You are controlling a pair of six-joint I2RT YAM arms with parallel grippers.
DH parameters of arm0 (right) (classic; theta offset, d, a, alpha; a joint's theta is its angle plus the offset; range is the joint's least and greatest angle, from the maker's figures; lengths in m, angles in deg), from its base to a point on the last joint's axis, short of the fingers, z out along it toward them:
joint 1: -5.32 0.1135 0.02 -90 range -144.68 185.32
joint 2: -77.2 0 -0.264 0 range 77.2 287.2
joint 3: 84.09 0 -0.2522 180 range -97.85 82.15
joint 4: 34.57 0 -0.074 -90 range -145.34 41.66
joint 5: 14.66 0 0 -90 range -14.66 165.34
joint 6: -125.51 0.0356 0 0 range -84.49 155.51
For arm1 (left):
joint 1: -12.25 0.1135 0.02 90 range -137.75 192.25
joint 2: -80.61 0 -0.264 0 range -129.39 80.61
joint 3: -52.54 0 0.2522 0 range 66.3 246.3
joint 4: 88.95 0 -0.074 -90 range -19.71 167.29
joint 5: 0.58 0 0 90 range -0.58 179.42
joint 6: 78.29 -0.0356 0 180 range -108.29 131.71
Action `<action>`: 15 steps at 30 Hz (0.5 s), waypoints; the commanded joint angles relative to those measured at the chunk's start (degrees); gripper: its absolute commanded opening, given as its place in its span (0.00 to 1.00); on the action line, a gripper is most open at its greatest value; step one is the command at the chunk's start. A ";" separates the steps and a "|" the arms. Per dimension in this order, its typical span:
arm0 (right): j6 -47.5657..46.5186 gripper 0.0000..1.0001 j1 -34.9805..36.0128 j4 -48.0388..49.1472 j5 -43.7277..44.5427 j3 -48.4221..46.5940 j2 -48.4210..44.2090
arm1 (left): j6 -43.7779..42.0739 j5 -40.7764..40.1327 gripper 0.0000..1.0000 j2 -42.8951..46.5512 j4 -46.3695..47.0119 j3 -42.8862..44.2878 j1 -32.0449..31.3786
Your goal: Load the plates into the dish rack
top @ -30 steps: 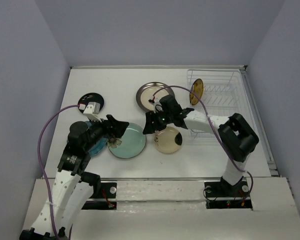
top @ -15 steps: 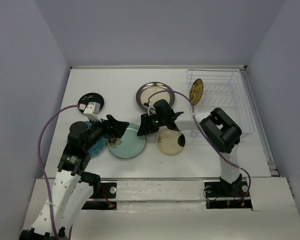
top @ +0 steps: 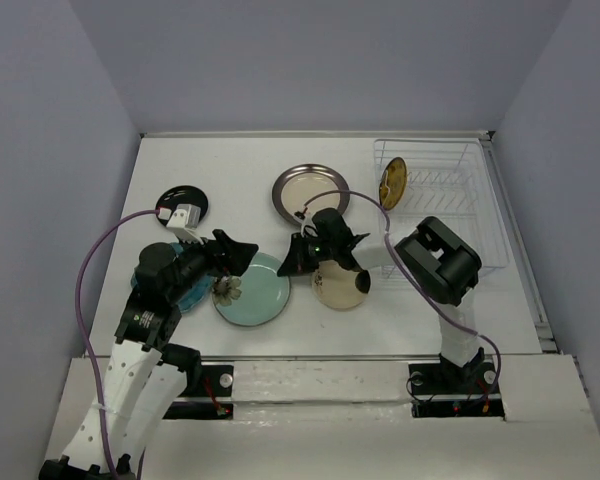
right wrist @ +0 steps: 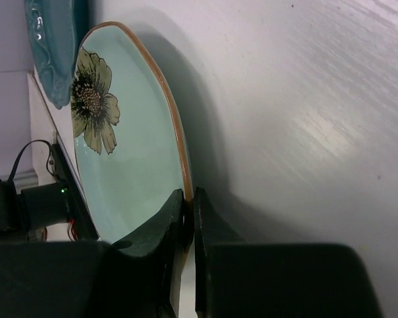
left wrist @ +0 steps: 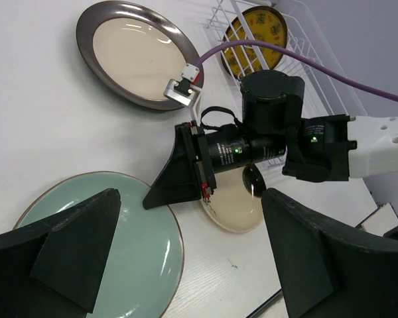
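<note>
At mid-table, clamped with the right gripper [top: 283, 266] on the right rim of the pale teal flowered plate [top: 250, 295], just left of the tan plate [top: 340, 285], well apart from the dish rack [top: 455, 200] at far right. Hovering over its left side with the left gripper [top: 232, 266] spread wide.

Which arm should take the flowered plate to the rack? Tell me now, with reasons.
Right. The right gripper is shut on the rim of the flowered plate, and the rack stands on that arm's side. The left gripper hangs open, holding nothing.
</note>
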 commanded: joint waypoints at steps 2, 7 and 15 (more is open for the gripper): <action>-3.83 0.07 0.67 -0.63 7.71 2.69 -9.83 | -0.34 0.76 0.99 0.77 1.80 0.84 0.41; -5.41 0.07 0.15 -4.76 12.53 1.47 -19.67 | -0.34 0.76 0.99 1.04 1.71 0.93 0.41; -3.48 0.07 -6.70 -8.71 18.25 -1.08 -36.54 | -0.17 0.84 0.99 1.39 1.80 0.76 0.15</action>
